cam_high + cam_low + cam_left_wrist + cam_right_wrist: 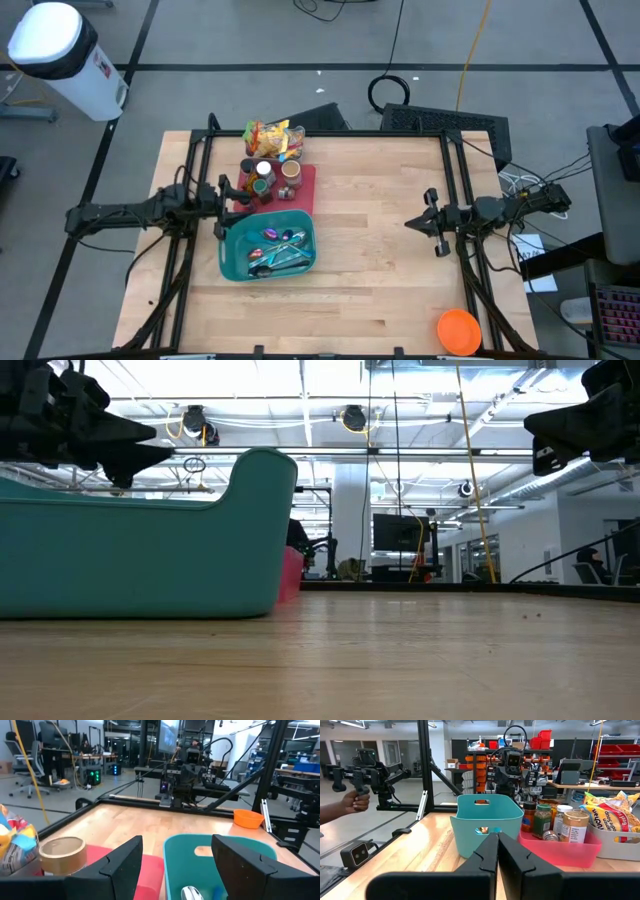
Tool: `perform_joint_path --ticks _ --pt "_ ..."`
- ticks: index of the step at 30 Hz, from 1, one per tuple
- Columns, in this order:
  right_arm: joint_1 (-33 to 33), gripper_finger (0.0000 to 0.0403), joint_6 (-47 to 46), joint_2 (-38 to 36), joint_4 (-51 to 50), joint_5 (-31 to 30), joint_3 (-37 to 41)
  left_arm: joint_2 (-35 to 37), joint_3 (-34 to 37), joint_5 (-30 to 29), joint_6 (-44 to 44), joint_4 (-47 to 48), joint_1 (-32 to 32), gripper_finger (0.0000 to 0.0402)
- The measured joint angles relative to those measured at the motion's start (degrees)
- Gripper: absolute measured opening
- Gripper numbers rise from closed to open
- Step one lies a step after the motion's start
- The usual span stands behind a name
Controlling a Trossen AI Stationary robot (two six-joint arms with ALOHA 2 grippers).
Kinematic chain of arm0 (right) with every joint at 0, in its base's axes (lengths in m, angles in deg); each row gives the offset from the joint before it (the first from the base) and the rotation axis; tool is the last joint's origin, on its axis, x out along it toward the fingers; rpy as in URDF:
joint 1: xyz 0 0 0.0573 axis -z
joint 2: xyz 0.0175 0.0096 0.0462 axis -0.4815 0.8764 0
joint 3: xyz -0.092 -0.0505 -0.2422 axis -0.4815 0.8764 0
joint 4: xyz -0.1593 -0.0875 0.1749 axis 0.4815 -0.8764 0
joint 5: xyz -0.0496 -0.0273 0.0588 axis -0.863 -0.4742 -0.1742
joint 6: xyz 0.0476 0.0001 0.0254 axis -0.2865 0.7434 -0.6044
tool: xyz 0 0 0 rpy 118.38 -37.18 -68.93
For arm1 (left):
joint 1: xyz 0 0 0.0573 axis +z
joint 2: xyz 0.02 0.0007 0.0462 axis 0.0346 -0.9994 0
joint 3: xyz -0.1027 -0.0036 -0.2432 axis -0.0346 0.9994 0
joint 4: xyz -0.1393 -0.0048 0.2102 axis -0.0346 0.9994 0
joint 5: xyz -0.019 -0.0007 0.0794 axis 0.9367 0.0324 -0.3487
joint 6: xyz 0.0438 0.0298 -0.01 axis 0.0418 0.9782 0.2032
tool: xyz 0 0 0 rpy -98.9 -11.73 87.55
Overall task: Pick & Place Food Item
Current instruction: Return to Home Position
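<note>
Left gripper (228, 207), fingers open, hangs near the bin (225, 262) rim; withdrawing low could snag and drag it. Right gripper (415, 223), fingers closed, waits well apart.

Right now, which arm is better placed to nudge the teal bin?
Left. The left hand, open, hovers by the teal bin's edge; the right hand, shut, is far across the table.

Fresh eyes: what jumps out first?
A teal bin holding spoons sits left of centre, a red tray of jars behind it. The left gripper hovers open by them; the right gripper, shut, hangs right of centre. An orange dish lies alone at the front right corner.
</note>
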Motion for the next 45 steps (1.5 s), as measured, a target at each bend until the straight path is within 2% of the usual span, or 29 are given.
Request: perform_joint_path --ticks 21,28,31,34,45 --pt "0.0 0.0004 0.0 0.0 0.0 0.0 0.0 0.0 0.0 1.4 1.4 2.1 -1.4 0.0244" --pt "0.0 0.0004 -0.1 0.0 0.0 0.0 0.0 0.0 0.0 -0.5 1.3 3.8 -2.1 0.0244" --pt "0.0 0.0004 -0.9 0.0 -0.2 0.0 0.0 0.1 0.0 1.6 1.8 3.4 -2.1 0.0244" --pt "0.0 0.0004 -1.1 0.0 -0.6 0.1 0.0 1.7 0.0 2.3 2.4 4.1 -2.1 0.0244" --pt "0.0 0.0004 -1.1 0.0 -0.8 0.1 0.0 7.0 0.0 -0.9 1.8 9.2 -2.1 0.0244"
